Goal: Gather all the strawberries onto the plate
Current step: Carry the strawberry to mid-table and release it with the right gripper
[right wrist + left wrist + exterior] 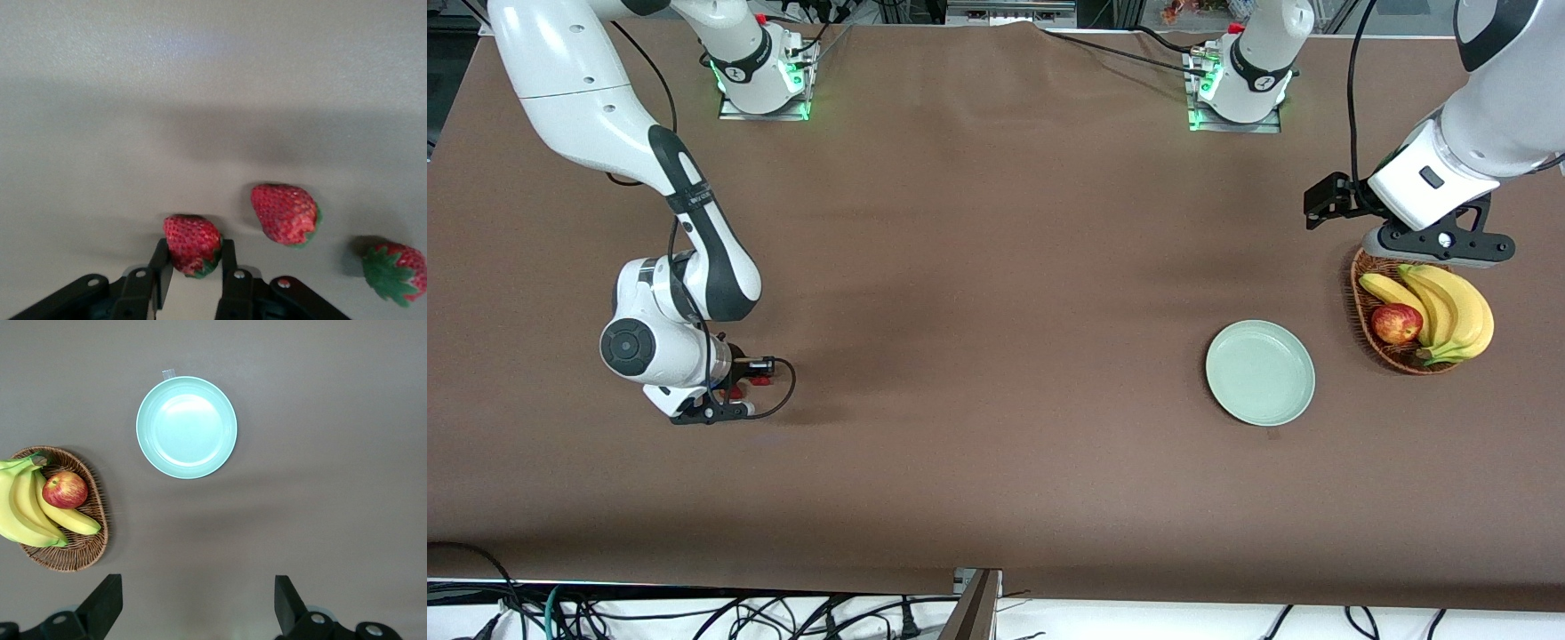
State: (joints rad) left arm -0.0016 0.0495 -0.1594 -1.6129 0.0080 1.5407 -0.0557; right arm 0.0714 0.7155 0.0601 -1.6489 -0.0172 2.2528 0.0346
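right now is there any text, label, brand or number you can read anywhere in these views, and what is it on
None can be read.
Plate: plain mint green; a small pale tab at its rim is blank or too small to read.
Strawberries: no marks.
Basket, apple, bananas: no stickers visible.
Left gripper and right gripper: no legible print.

Both arms are glossy white with rounded shells and dark grey to black joint sections. Each base sits on a metal plate lit by green lights, with a black ring marking around the lower column. Black cables run along the arms and loop near the wrists. The right hand (725, 411) is black, its fingers (160, 267) slim with small silver screws. The left hand (1436, 244) is black under a white wrist housing; its fingers (103, 603) are matte black wedges.
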